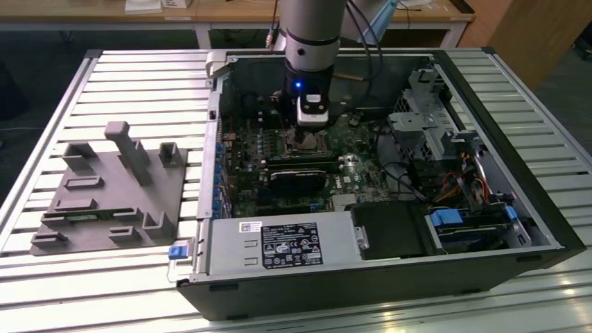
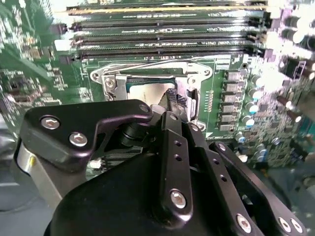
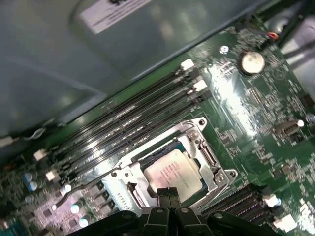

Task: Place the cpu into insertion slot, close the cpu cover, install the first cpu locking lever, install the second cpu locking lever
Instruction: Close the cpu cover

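1. My fingers (image 3: 167, 192) are pressed together with no gap showing between them, and I see nothing clamped in them.
2. In the exterior view I reach straight down into the open computer case (image 1: 541, 215), which lies on its side on the slatted metal surface (image 1: 138, 83). My fingers (image 1: 312, 130) are low over the green motherboard (image 1: 356, 173).
3. The cpu (image 3: 172, 171) lies flat in the insertion slot (image 3: 197, 189) directly under and just ahead of my fingertips, its pale metal face up. In the second wrist view my fingers (image 2: 172, 101) cover part of the cpu (image 2: 147, 92).
4. The cpu cover (image 3: 209, 157) lies down flat around the chip, whose face shows through its square window. My fingertips sit at the near edge of that window; I cannot tell whether they touch the chip or the frame.
5. A thin wire locking lever (image 3: 88, 187) runs along the far side of the cover from my fingers.
6. Beyond that lever lie the long black memory slots (image 3: 128, 123).
7. Well away from my fingers, outside the case toward the exterior view's left, a grey parts fixture (image 1: 111, 201) rests on the surface.
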`<state>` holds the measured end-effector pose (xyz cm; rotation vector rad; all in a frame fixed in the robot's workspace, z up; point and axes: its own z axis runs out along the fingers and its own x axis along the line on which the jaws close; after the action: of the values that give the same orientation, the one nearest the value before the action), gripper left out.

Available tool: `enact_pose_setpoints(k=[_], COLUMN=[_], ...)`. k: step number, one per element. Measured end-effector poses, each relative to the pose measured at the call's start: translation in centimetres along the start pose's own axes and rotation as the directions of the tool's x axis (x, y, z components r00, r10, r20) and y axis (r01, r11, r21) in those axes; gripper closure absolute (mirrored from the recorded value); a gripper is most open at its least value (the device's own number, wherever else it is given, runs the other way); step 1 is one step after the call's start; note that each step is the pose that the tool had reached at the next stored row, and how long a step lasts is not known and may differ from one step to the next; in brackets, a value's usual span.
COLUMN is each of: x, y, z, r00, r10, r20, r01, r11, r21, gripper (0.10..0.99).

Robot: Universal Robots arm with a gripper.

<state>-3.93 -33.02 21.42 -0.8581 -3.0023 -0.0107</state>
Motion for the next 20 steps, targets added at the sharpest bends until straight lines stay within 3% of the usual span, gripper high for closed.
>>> enact_pose_setpoints(k=[3,7,10,14,16,20], x=[0.00,-0.01,-0.01,-0.01,-0.01,-0.01], y=[0.00,0.00,0.00,0.00,0.00,0.00], z=[0.07,0.17,0.24,0.32,0.35,0.41], r00=[0.9986,0.9918,0.9835,0.9680,0.9626,0.9531], r10=[-0.054,-0.128,-0.181,-0.251,-0.271,-0.300], r20=[-0.0001,-0.0003,-0.0005,0.0002,0.0055,0.0374], r01=[0.054,0.128,0.181,0.251,0.271,0.301], r11=[0.9986,0.9918,0.9835,0.9680,0.9626,0.9537], r21=[0.001,0.003,0.004,0.005,0.004,-0.005], gripper=[0.980,0.980,0.980,0.980,0.980,0.980])
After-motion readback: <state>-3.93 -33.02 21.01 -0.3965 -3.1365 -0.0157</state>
